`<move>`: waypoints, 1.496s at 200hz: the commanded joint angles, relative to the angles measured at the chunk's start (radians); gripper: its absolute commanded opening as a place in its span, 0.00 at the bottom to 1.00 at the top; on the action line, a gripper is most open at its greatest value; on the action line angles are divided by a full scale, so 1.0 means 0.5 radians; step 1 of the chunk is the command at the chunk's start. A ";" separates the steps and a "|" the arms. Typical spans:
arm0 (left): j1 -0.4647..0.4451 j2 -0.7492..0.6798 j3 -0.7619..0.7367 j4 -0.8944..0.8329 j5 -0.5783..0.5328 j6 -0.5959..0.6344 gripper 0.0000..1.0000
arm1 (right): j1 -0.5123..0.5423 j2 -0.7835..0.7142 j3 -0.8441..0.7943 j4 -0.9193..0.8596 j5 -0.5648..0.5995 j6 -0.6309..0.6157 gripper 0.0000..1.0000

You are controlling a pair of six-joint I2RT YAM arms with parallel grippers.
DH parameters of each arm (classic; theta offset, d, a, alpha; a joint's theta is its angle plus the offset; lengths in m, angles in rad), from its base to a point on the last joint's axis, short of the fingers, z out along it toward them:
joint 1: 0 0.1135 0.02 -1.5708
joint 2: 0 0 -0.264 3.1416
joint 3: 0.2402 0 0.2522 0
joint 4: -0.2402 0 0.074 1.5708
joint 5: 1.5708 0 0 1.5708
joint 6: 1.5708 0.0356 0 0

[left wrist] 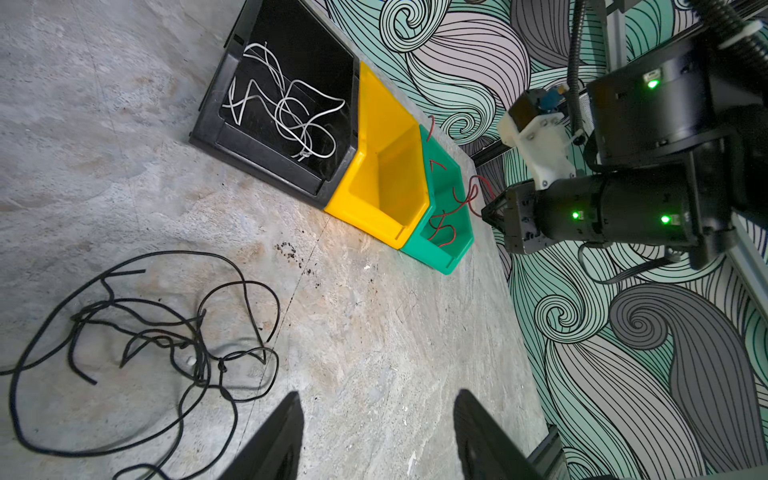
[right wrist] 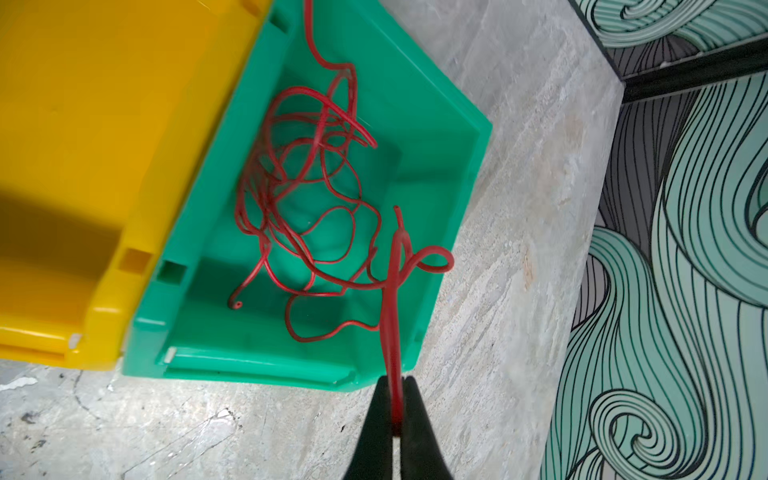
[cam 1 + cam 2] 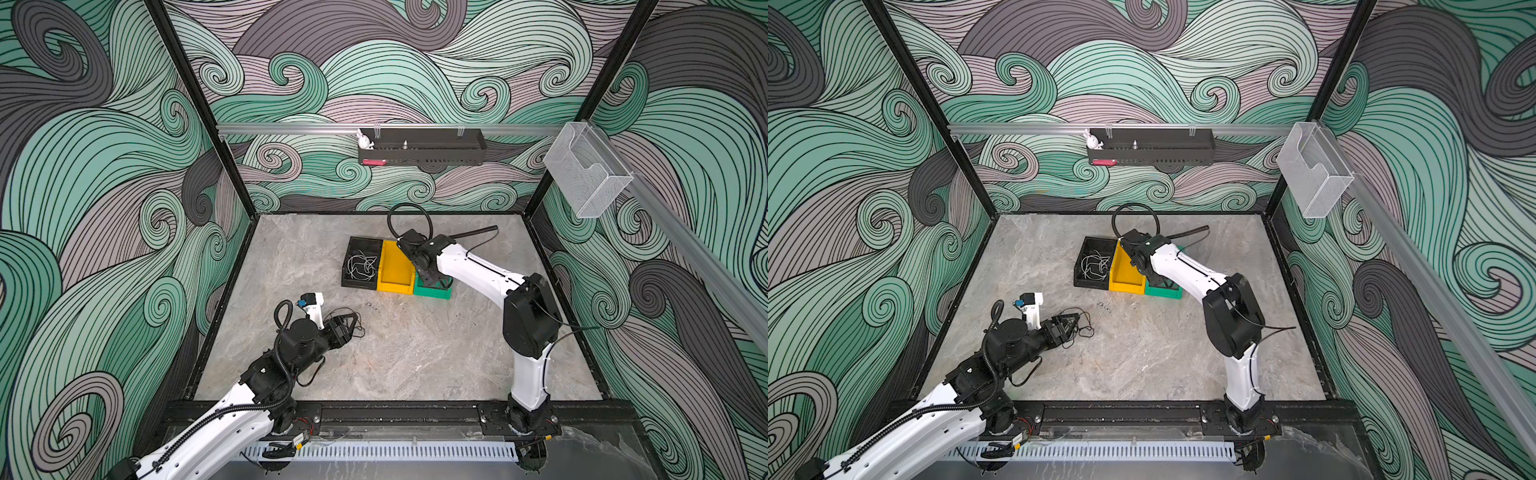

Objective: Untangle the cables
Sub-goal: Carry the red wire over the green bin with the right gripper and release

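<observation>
Sorting by colour: white cables [image 1: 286, 112] lying in the black bin [image 1: 249, 158], red cables [image 2: 307, 187] heaped in the green bin [image 2: 440, 137], yellow bin [image 2: 104, 104] between them empty, probably meant for the remaining colour.
Right hand [image 2: 398, 388]: clamped together on one of the red cables, poised just outside the green bin's front corner, with the pinched length leading over the rim into the heap; likely held there for feeding in and letting go.
Left hand [image 1: 376, 395]: fingers apart, gripping nothing, hovering low over the counter [image 1: 395, 311] just beside the black cables [image 1: 166, 340]; looks set for the next pick.
Black cables: loose knotted pile on bare counter, well apart from the bins, not yet sorted.
Risk: red end left draped over the edge if released outside the rim.
Progress: judged two colours nearly binned, one tangle left.
</observation>
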 commanded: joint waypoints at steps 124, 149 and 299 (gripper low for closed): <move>0.044 -0.105 -0.011 -0.142 -0.033 0.017 0.60 | -0.312 0.038 -0.324 0.599 -0.991 -0.077 0.07; 0.047 -0.097 -0.012 -0.139 -0.033 0.017 0.60 | -0.371 0.040 -0.347 0.599 -1.031 -0.036 0.08; 0.065 -0.093 0.083 -0.315 -0.166 0.052 0.61 | -0.448 -0.621 -0.548 0.533 -1.152 -0.070 0.46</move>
